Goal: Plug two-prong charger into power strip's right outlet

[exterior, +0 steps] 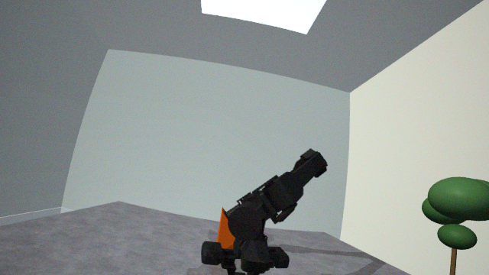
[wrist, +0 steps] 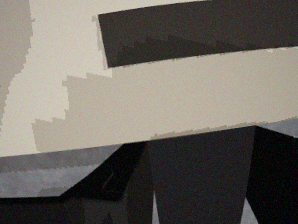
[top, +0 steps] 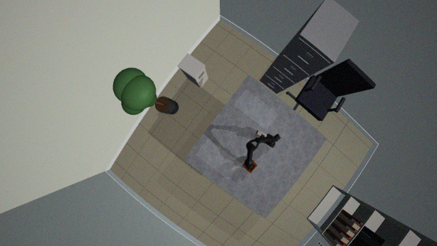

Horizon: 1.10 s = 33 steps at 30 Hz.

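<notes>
The cream power strip (wrist: 200, 95) (top: 261, 133) fills much of the wrist view, with a long dark recessed face (wrist: 200, 35) along its upper right. My gripper (wrist: 186, 133) is shut on the charger, a dark grey block (wrist: 200, 185) between the two black fingers at the bottom of the wrist view. The charger's far end meets the strip's near edge in this view; I cannot tell whether they touch. The prongs and the outlet holes cannot be seen. In the top view the arm is bent close beside the strip; the fingers and charger are too small to make out there.
The arm's orange base (top: 250, 166) (exterior: 225, 233) stands on the grey rug (top: 290, 164). Farther off are a potted plant (top: 138, 92) (exterior: 458, 198), a small white cabinet (top: 194, 67), a drawer unit (top: 328, 31), an office chair (top: 315, 100) and a shelf (top: 326, 205).
</notes>
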Available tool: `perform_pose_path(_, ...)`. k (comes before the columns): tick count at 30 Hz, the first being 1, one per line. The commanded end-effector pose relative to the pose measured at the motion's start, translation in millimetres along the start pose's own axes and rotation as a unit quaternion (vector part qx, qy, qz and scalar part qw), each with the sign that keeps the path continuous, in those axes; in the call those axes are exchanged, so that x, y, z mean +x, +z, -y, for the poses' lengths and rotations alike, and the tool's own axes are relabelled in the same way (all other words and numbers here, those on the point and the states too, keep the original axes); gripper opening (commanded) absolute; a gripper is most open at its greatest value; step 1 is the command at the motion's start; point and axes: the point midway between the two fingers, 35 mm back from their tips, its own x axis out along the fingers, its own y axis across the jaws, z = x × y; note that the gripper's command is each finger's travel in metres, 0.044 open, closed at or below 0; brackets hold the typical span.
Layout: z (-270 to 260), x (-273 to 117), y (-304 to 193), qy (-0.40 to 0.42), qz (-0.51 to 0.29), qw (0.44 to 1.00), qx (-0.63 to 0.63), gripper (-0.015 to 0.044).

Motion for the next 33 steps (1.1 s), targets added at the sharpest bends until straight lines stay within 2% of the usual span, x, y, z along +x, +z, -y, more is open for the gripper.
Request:
perform_pose_path(1,-0.3,-0.5,4.3,-0.001,0.008,1.000,-0.007,0.0000)
perform_pose_path(33,-0.7,-3.6,4.0,-0.001,0.008,1.000,-0.007,0.0000)
